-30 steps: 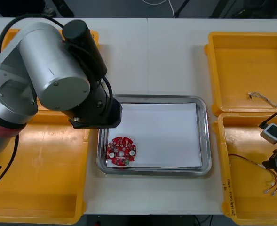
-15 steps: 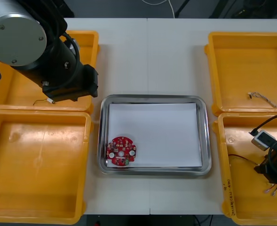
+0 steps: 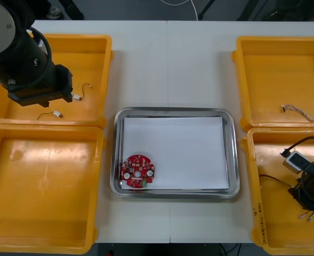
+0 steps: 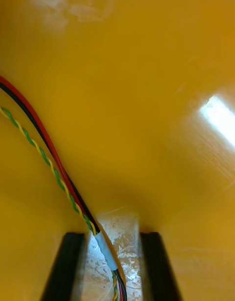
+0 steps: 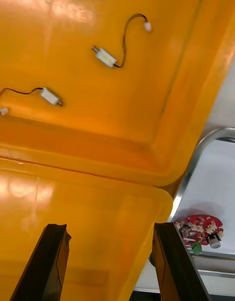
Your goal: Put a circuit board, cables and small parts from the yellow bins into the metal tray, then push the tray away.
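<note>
Between the fingers of the right pincer (image 4: 110, 238), low in the near right yellow bin (image 3: 257, 213), runs the red, black and yellow-green cable (image 4: 51, 166); the fingers stand narrowly apart, not closed on it. We would close at the white sleeve (image 4: 105, 248), then lift straight before crossing to the metal tray (image 3: 233, 154), whose near left corner holds the circuit board (image 3: 137, 171). The left pincer (image 5: 110, 227) hangs wide and empty over the left bins (image 3: 101, 125). The worktop (image 3: 167, 64) is pale; the room beyond, dark.

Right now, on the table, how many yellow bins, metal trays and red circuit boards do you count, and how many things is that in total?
yellow bins: 4
metal tray: 1
red circuit board: 1
total: 6
</note>
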`<state>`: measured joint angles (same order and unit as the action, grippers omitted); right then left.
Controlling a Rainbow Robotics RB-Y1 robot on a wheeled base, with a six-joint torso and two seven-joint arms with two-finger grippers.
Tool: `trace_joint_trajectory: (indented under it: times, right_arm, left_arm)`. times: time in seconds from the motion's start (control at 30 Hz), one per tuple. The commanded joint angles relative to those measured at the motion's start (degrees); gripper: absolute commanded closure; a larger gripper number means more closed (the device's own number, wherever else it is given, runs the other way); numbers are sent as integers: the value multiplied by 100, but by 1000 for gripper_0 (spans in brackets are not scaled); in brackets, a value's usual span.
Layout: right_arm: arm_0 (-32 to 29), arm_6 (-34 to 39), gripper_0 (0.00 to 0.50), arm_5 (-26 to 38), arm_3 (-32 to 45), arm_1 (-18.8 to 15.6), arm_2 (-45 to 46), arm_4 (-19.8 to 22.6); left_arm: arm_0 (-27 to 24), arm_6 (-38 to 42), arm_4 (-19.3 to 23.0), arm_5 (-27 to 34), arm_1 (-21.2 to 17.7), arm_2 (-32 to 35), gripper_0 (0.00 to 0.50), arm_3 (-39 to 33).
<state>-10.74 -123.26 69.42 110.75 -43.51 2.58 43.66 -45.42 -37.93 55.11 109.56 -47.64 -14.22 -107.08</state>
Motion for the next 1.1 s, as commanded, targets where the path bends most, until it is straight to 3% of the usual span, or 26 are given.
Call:
trace_joint_trajectory:
  times: [0.03, 0.1, 0.17, 0.5, 0.73, 1.1]
  right_arm:
    - [-183, -32, 416, -52, 35, 53, -109, -112]
    - [-183, -32, 476, -61, 43, 53, -109, -121]
    - [-183, -23, 500, -69, 35, 53, -109, -121]
    - [10, -23, 500, -78, 35, 53, 155, -139]
    - [485, -93, 500, 880, 140, 35, 805, -24]
    - [916, 38, 500, 2418, 676, 35, 1790, 318]
  left_arm:
    - [-2, -926, 53, 44, -369, 614, 0, 153]
    - [112, -1181, 35, 44, -422, 825, 0, 267]
    - [174, -1366, -9, 44, -448, 956, 0, 320]
    - [569, -2429, -369, 44, -474, 1651, 0, 618]
    - [973, -3132, -598, 44, -474, 2081, 0, 618]
    - [1009, -3501, -791, 44, -404, 2134, 0, 750]
